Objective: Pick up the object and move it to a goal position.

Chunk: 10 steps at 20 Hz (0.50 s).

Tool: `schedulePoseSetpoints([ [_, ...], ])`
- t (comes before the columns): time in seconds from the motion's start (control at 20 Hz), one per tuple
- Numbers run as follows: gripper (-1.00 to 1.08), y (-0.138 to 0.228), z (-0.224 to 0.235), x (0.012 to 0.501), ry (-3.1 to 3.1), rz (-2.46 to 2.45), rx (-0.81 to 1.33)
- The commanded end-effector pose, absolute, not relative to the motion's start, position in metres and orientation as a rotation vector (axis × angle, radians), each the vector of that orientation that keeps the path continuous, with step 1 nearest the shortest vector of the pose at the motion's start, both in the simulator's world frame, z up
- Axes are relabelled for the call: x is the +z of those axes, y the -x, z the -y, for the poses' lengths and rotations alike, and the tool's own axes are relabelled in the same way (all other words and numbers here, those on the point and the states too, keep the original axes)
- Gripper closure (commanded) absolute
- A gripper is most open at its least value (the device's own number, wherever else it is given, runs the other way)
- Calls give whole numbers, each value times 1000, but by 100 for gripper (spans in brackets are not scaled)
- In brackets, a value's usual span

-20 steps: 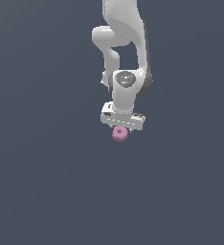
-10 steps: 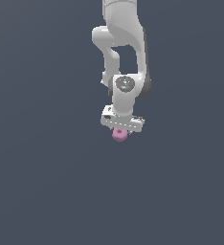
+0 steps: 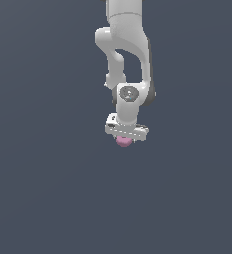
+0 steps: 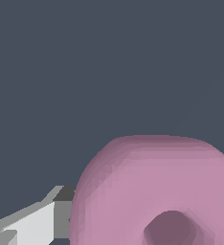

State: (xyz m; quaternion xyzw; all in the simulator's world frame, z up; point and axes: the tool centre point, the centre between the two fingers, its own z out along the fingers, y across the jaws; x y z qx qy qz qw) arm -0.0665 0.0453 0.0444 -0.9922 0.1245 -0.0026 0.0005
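Note:
The object (image 3: 123, 142) is a small pink lumpy item, seen just under the white gripper (image 3: 125, 139) in the exterior view. The gripper hangs from the white arm and covers most of the object. In the wrist view the object (image 4: 152, 191) fills the frame's lower right, rounded, with a dark hollow in it. One grey-tipped white finger (image 4: 42, 220) touches its side. The other finger is out of frame. The gripper is shut on the object.
A plain dark grey surface (image 3: 48, 188) lies all around. The white arm (image 3: 125, 49) comes in from the exterior view's top. Nothing else shows.
The gripper and the pink object have moved together, slightly down. The grip looks the same.

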Motion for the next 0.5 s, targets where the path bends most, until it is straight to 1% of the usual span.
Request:
schedulePoseSetpoints([
  [0.0,108,68,-46,41,3117,-390,0],
  [0.45,108,66,-45,45,3116,-392,-12],
])
